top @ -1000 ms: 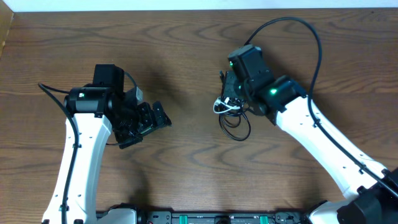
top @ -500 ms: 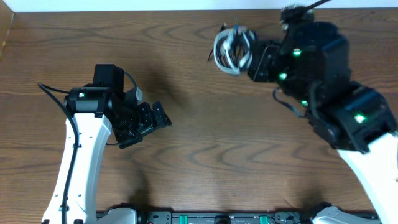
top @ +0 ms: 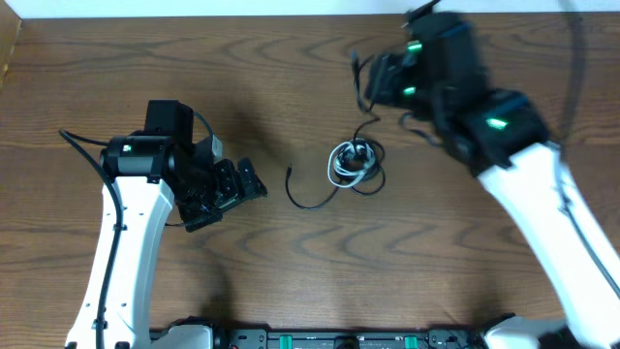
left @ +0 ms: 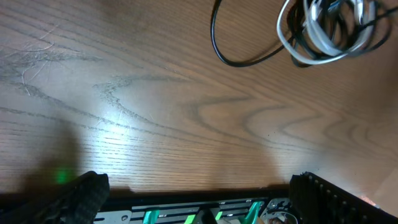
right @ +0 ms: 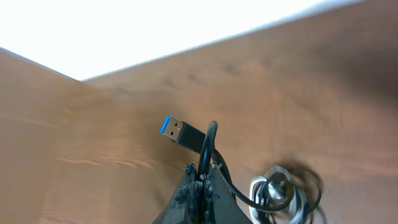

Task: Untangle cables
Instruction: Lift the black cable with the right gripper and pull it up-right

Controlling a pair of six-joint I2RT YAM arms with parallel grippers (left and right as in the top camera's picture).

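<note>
Your left fingers: spread wide, empty. Cable bundle, black with white cable coiled in: lay on the desk to their right, loose black tail curling toward them. Your right fingers: clenched on the black cable behind its plug, bundle beneath them. Containers: none.
</note>
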